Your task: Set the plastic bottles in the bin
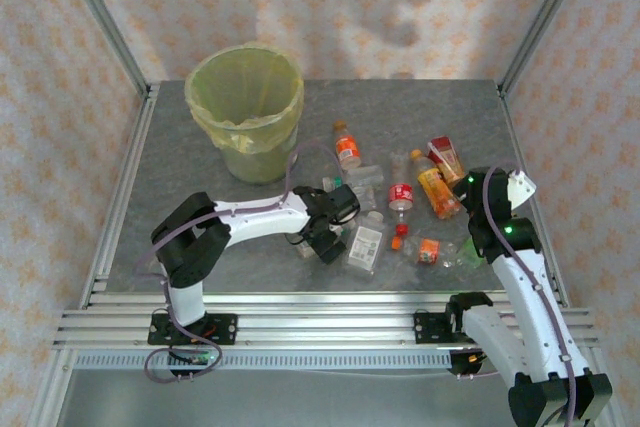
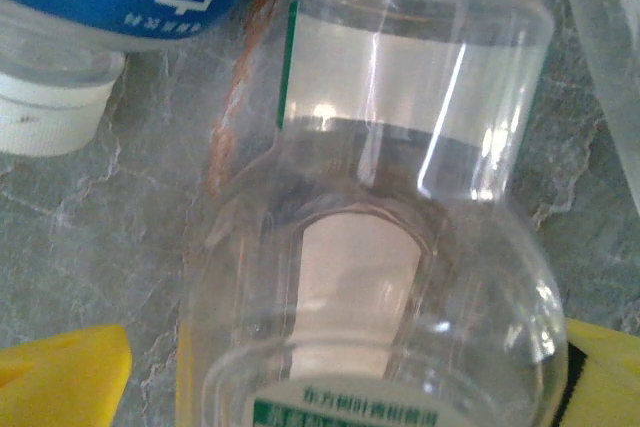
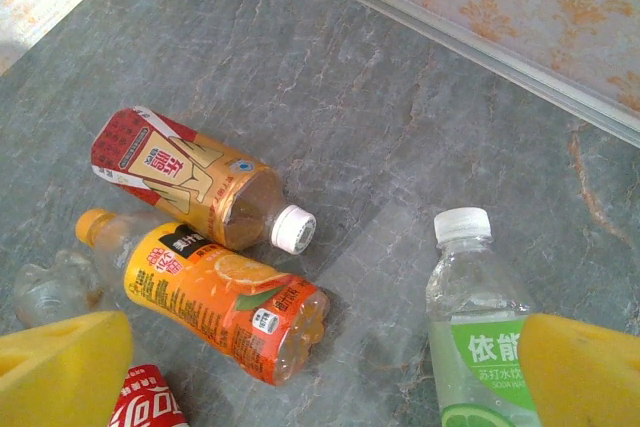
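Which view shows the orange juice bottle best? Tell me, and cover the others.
The right wrist view: the orange juice bottle lies close below the camera, its label print, fruit picture and orange cap clear. The top external view shows it small, an orange shape beside the red-labelled bottle, without label detail.

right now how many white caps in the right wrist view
2: a cap on the brown bottle, mid-frame; a cap on the green-label bottle, right. More may lie outside the frame.
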You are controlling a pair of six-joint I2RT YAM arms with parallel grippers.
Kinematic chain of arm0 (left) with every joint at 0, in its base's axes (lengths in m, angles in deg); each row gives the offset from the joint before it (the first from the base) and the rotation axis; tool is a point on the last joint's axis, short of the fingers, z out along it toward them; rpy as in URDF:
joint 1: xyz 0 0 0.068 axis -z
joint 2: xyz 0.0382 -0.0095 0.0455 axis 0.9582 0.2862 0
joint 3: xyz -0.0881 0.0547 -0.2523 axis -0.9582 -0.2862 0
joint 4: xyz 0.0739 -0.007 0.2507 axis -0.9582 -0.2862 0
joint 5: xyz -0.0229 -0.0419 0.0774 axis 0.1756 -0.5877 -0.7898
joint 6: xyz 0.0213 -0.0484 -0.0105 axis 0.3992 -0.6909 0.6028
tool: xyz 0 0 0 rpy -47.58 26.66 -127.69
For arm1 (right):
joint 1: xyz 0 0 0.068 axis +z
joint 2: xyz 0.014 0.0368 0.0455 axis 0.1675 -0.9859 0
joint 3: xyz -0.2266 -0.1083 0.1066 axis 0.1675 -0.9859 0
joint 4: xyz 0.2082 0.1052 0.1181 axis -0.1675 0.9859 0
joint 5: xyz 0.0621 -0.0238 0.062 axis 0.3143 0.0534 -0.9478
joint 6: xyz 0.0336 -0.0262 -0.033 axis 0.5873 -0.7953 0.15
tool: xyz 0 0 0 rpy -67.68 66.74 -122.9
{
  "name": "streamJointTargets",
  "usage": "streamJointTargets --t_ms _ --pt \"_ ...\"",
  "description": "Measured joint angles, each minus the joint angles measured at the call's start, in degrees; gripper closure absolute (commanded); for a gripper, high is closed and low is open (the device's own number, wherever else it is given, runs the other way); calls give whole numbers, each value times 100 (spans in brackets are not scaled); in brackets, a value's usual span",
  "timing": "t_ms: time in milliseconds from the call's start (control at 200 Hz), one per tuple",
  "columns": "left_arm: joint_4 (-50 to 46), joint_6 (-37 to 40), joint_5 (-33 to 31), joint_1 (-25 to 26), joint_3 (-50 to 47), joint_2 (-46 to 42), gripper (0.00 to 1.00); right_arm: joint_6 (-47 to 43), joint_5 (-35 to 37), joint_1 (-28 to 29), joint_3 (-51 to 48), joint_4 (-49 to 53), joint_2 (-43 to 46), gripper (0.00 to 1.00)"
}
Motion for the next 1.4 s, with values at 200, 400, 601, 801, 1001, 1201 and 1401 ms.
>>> streamJointTargets --t_ms 200,400,601,801,1001,1201,1401 --pt "44 -2 -79 0 22 203 7 2 2 0 0 0 0 1" --pt "68 -7 -140 33 33 223 21 2 0 0 0 0 0 1" --pt "63 -2 -212 33 33 223 40 2 2 0 0 -2 0 1" --pt "59 -15 -214 33 28 197 53 2 0 0 0 0 0 1" --pt "-42 -20 -197 33 -83 -140 54 2 -26 0 0 2 2 1" --pt "-289 -20 -166 33 -192 -975 57 28 -44 0 0 2 142 1" --pt "-503 -20 -170 33 -127 -1652 57 46 -66 0 0 0 142 1"
